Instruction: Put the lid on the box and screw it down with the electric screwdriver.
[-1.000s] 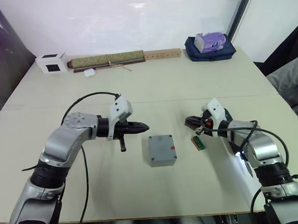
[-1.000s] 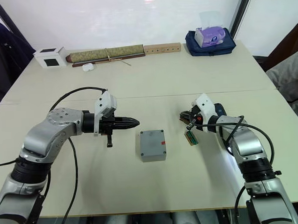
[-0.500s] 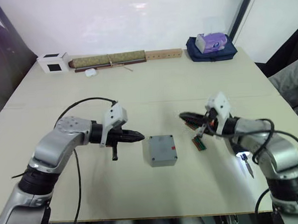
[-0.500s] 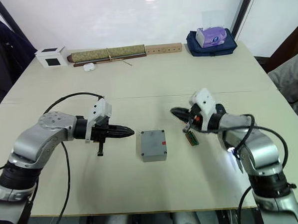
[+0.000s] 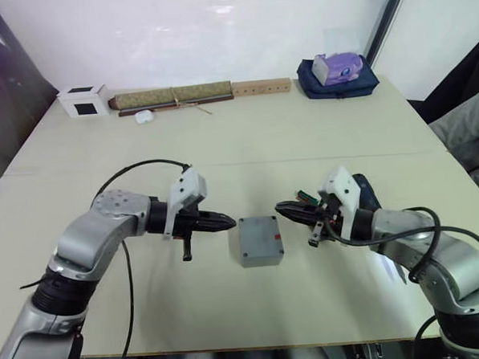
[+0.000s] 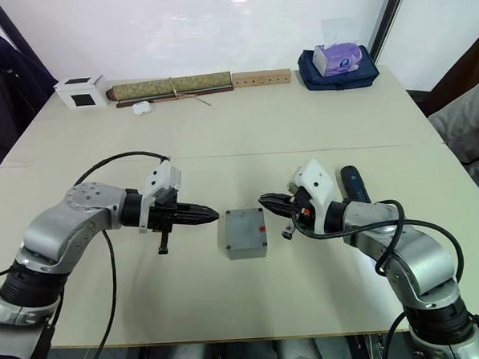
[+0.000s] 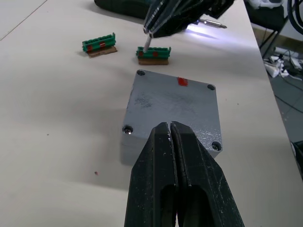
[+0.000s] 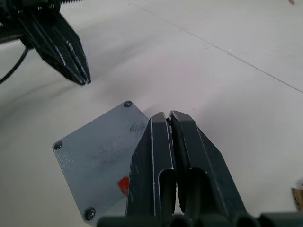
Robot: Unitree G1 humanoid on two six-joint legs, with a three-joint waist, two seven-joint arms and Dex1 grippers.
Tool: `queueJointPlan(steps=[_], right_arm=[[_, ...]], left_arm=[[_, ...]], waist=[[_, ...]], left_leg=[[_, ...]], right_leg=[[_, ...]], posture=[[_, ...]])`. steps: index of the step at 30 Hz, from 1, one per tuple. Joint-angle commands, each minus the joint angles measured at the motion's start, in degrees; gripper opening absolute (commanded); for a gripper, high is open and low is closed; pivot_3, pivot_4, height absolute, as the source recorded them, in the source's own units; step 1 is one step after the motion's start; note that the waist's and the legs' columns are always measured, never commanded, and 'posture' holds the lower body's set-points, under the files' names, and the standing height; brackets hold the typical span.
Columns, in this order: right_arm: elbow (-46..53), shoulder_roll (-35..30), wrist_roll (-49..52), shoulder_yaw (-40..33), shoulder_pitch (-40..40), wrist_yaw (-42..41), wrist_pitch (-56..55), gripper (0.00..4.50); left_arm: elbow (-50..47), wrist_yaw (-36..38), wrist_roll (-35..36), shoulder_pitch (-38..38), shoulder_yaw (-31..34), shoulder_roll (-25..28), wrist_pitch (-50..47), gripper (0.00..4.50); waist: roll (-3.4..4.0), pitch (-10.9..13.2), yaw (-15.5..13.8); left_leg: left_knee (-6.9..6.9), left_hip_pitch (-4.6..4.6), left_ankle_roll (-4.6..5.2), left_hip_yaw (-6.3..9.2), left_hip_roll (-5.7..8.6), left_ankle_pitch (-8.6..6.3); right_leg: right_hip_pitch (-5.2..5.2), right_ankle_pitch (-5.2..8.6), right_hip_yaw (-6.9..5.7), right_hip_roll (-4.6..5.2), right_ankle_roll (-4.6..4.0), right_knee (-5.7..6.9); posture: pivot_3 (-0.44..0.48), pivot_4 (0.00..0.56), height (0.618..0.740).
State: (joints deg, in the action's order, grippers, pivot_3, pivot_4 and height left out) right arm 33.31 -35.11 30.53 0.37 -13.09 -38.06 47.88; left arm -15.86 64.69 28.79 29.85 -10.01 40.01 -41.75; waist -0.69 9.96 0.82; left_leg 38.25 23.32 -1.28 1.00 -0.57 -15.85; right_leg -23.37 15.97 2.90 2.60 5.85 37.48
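The grey lid [image 5: 257,235] lies on top of the box [image 5: 259,260] at the table's middle, a screw head in each corner and a red mark near one edge. My left gripper [image 5: 232,221] is shut and empty, its tip just left of the box a little above lid height. From the other side my right gripper [image 5: 278,209] points at the box's far right corner, also shut and empty. In the left wrist view the shut fingers [image 7: 161,142] hover over the lid's near edge. The dark blue electric screwdriver [image 6: 354,183] lies on the table behind my right forearm.
Two small green parts [image 7: 100,46] [image 7: 153,53] lie to the right of the box. Along the far edge stand a white cube [image 5: 83,100], a rolled mat [image 5: 175,95], a wooden strip [image 5: 261,87] and a navy bag [image 5: 337,74] with a tissue pack.
My right gripper has swung left from the green parts to the box's right corner. The left gripper has dropped a little and stays by the box's left side.
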Motion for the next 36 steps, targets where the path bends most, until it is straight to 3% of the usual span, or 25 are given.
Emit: queueJointPlan(steps=[1,27,30,34,36], right_arm=[[-0.21,-0.23,-1.03,0.6,0.38,0.43,-1.82,0.06],[-4.57,1.21,-4.06,3.88,1.5,0.82,-5.72,0.06],[-4.63,1.05,-4.4,3.43,1.85,0.79,-6.36,0.82],[-4.63,0.59,-4.83,2.57,1.71,0.82,-6.48,2.32],[-4.09,0.15,-4.19,1.61,1.41,0.6,-5.87,2.32]], left_arm=[[-0.64,-0.32,-0.08,0.5,0.34,-0.2,1.18,0.0],[1.66,-1.03,-1.8,1.67,-0.76,-2.01,2.96,0.0],[1.8,-0.87,-1.98,1.66,-0.75,-2.08,3.15,0.0],[1.91,-0.93,-2.13,1.68,-0.87,-2.4,3.33,0.0],[1.88,-1.04,-2.09,1.76,-0.95,-2.76,3.39,0.0]], waist=[[0.0,0.0,0.0],[0.0,0.0,-0.01],[0.0,0.0,-0.01],[0.0,0.0,0.0],[0.0,0.0,-0.02]], left_leg=[[0.0,0.0,0.0,0.0,0.0,0.0],[0.0,0.0,0.0,0.0,0.0,0.0],[0.0,0.0,0.0,0.0,0.0,0.0],[0.0,0.0,0.0,0.01,0.0,0.0],[0.0,0.0,0.0,0.01,0.0,0.0]], right_leg=[[0.0,0.0,0.0,0.0,0.0,0.0],[0.0,0.0,0.0,0.0,0.0,0.0],[0.0,0.0,0.0,0.0,0.0,0.0],[0.0,0.0,0.0,-0.01,0.0,0.0],[0.0,0.0,0.0,0.0,0.0,0.0]], posture=[[0.0,0.15,0.74],[0.0,0.15,0.74],[0.0,0.15,0.74],[0.0,0.15,0.74],[0.0,0.15,0.74]])
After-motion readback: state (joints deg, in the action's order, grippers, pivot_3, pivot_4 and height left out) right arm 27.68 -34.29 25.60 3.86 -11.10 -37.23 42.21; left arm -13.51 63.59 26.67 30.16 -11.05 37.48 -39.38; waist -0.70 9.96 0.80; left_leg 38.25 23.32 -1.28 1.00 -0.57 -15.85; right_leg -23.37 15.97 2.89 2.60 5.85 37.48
